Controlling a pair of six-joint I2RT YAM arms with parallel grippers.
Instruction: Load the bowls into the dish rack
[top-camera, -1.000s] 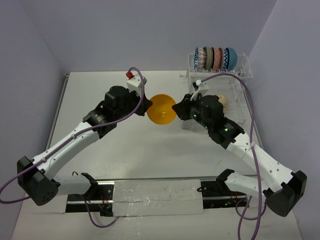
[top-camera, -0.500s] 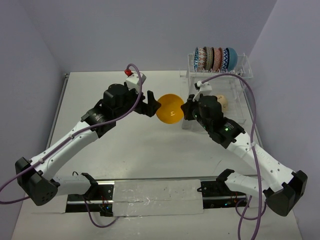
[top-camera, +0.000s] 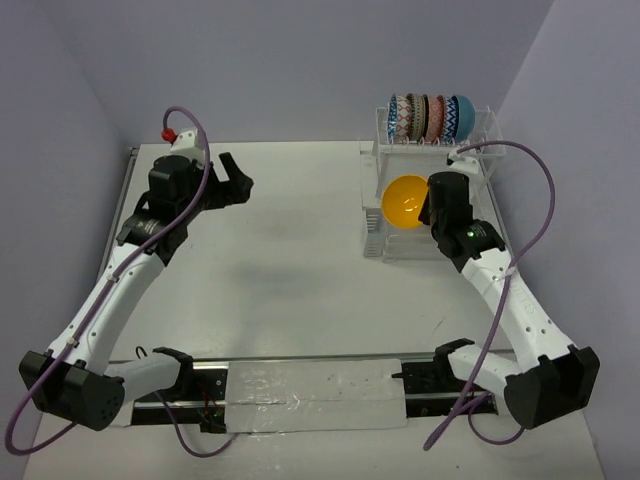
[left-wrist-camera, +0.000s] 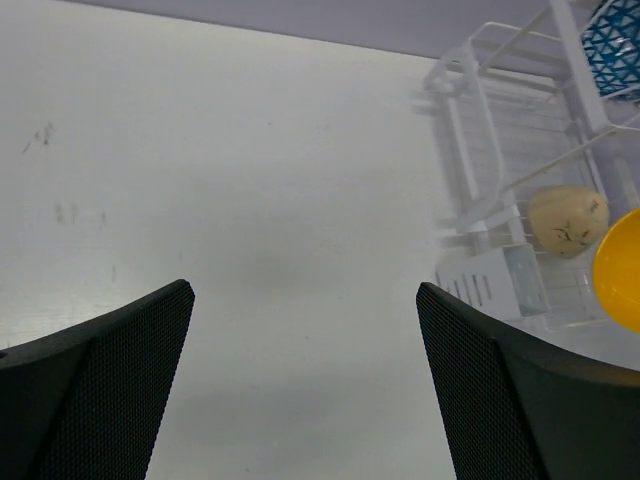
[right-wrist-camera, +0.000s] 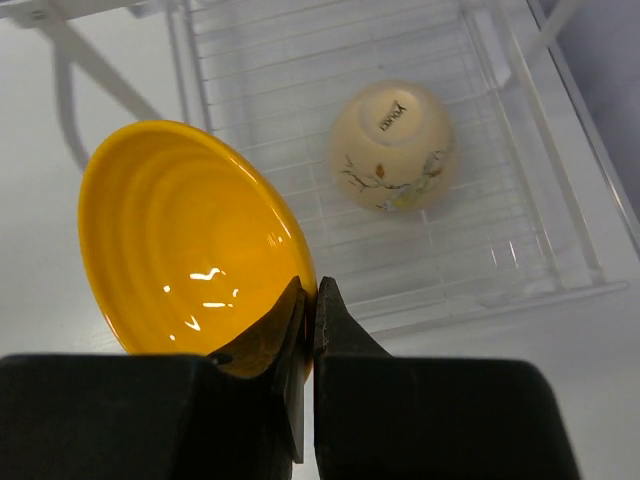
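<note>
Orange-yellow bowl (right-wrist-camera: 190, 250) pinched in right pincer (right-wrist-camera: 308, 292); tan bowl (right-wrist-camera: 392, 145) hidden in top view; left pincer (left-wrist-camera: 302, 300) spread.

Bright, even light. A soft shadow dims the tabletop (top-camera: 300, 210) left of the dish rack (top-camera: 488, 135); glare streaks the orange-yellow bowl (right-wrist-camera: 180, 240).

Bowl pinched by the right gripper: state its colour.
The bowl is glossy orange-yellow; the right wrist view shows it best.
</note>
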